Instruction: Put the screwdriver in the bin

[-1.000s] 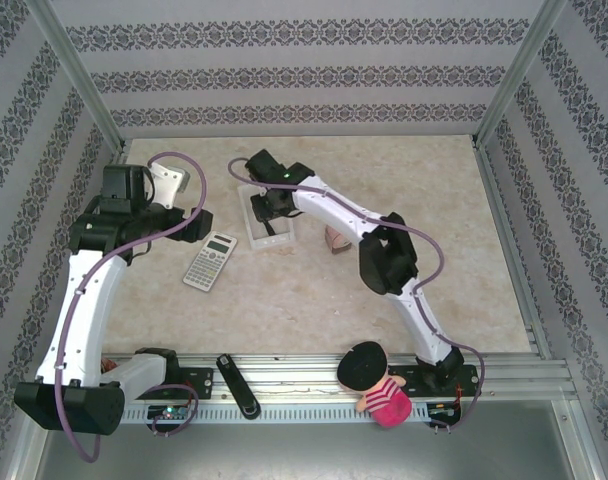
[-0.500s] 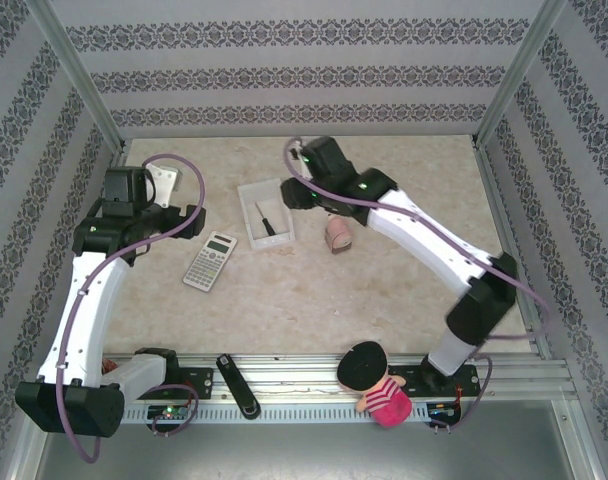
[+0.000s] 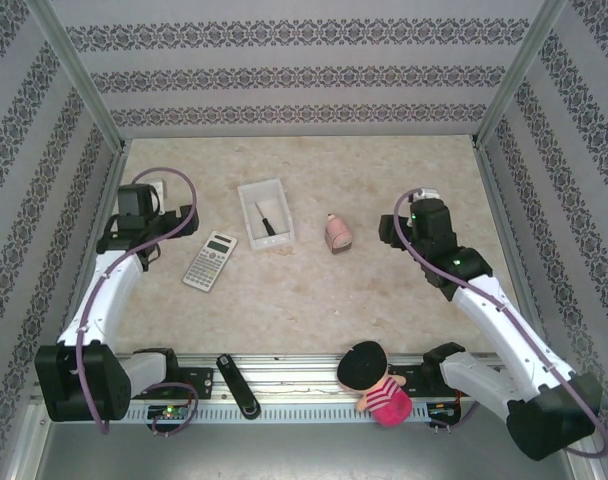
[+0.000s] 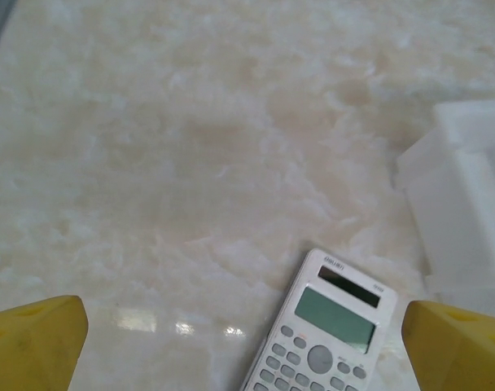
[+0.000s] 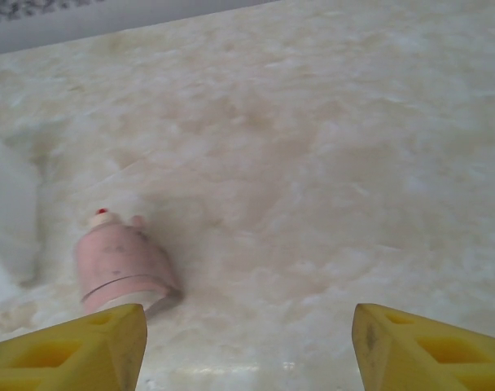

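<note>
Top: screwdriver (image 3: 267,222) lies inside bin (image 3: 252,238), flat on its floor. Right arm (image 3: 484,300) was over the bin 1 s ago and has since swung back to the right side, well apart from it. Left arm (image 3: 104,290) has also tucked back to the left. Reads as drop done, arms retreating. Bin sits mid-table (image 3: 384,180), away from every edge. Calculator (image 3: 209,260) is just beside it on the left, pink thing (image 3: 337,233) near on the right, open table elsewhere.

Left wrist: left gripper (image 4: 246,342) fingers wide apart, nothing held. Calculator below it, bin corner at right.

Right wrist: right gripper (image 5: 249,346) spread wide, empty. Pink thing near its left finger, bare table ahead.
</note>
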